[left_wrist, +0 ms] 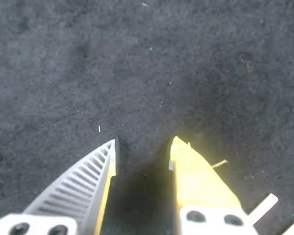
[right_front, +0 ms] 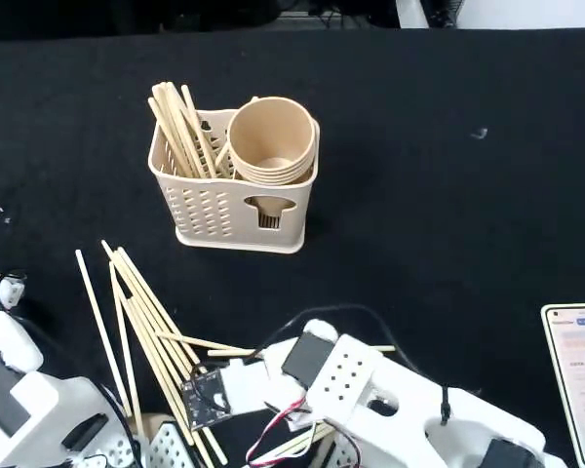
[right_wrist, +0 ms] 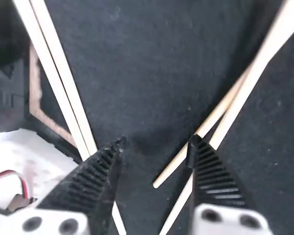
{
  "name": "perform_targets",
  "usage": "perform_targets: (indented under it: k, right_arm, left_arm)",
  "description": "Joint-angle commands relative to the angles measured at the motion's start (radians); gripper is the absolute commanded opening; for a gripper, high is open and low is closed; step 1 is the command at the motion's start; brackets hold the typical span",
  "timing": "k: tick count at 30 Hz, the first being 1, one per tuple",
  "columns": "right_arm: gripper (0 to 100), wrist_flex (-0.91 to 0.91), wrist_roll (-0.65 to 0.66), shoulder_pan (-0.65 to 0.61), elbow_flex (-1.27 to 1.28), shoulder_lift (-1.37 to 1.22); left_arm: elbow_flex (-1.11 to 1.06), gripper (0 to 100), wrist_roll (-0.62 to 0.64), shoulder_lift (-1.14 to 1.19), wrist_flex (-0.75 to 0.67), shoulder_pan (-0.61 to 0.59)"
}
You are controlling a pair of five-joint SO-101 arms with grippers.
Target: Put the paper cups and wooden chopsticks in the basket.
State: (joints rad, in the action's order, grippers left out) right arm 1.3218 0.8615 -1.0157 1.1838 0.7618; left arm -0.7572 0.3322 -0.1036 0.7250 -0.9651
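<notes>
The basket (right_front: 210,210) stands upright on the far left part of the table, well apart from both arms. A nested stack of paper cups (right_front: 271,136) sits in its right end, mouths up, with the rims above the basket's edge. A bundle of wooden chopsticks (right_front: 180,122) stands in its left end, leaning left and away, their tips sticking out over the rim. I cannot make out a divider between the two ends.

Nearer to me, loose chopsticks (right_front: 146,322) lie flat on the black cloth (right_front: 448,214) in a fan on the near left. Their near ends run under the white bodies of the arms at the near edge.

In the right wrist view, the right gripper (right_wrist: 156,143) hangs low over the cloth with its jaws spread and nothing held. One pair of the loose sticks (right_wrist: 54,73) passes just beside one finger. Another pair (right_wrist: 245,83) runs past the other finger, and one blunt end lies in the gap between the two, touching neither as far as I can tell.

The left gripper (left_wrist: 143,147) is also spread wide and empty, its tips close to bare cloth.

A phone (right_front: 577,375) with a lit screen lies at the near right edge of the table.
</notes>
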Motion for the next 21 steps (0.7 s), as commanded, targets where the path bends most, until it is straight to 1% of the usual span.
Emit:
perform_targets:
  k: [1,4,5,8,9,10,14,21]
  right_arm:
    - [19.8,-0.040,0.002,-0.054,0.028,0.001]
    - [19.8,-0.098,-0.005,-0.087,0.073,0.001]
    - [19.8,-0.112,-0.038,-0.104,0.081,0.001]
    - [19.8,-0.117,-0.239,-0.149,0.062,-0.001]
    - [19.7,-0.110,-0.292,-0.158,0.044,-0.005]
    - [19.7,-0.104,-0.308,-0.163,0.031,-0.005]
    - [19.7,-0.026,-0.250,-0.183,-0.013,-0.005]
    - [19.7,-0.025,-0.242,-0.301,-0.012,-0.008]
  left_arm:
    - [0.041,18,0.009,-0.023,-0.009,-0.019]
    - [0.042,18,0.009,-0.025,-0.009,-0.019]
    - [0.044,18,0.009,-0.023,-0.009,-0.019]
    - [0.047,18,0.009,-0.020,-0.011,-0.019]
    - [0.048,18,0.009,-0.020,-0.011,-0.019]
    - [0.048,18,0.009,-0.020,-0.012,-0.019]
    - [0.048,18,0.009,-0.020,-0.014,-0.019]
    - [0.047,18,0.009,-0.021,-0.011,-0.019]
